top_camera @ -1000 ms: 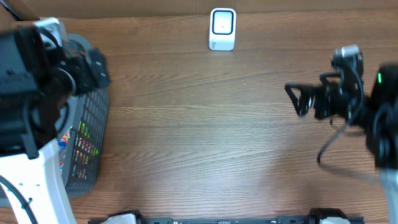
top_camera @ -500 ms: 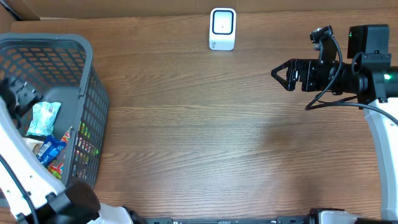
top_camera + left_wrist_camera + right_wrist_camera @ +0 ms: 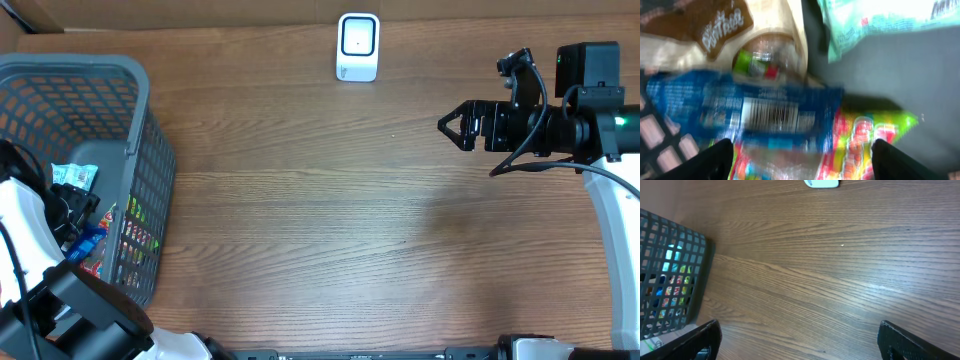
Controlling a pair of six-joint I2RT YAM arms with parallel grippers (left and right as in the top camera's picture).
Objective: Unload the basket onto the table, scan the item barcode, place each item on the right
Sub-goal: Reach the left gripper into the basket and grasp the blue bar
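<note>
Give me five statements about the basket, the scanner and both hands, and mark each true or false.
The scanner stands at the far edge of the table. True.
The right hand holds a packet. False: it is open and empty over bare wood.
A blue packet in the basket shows its barcode. True.
The basket sits on the robot's right. False: on its left.
The left hand hovers over the scanner. False: it is in the basket, over the packets.

In the left wrist view, a white barcode (image 3: 771, 114) stands on the blue packet (image 3: 690, 100) at centre left, its digits too blurred to read, while the pale lettering on the brown packet (image 3: 700, 22) at upper left is smeared beyond reading, and nothing else is legible.
</note>
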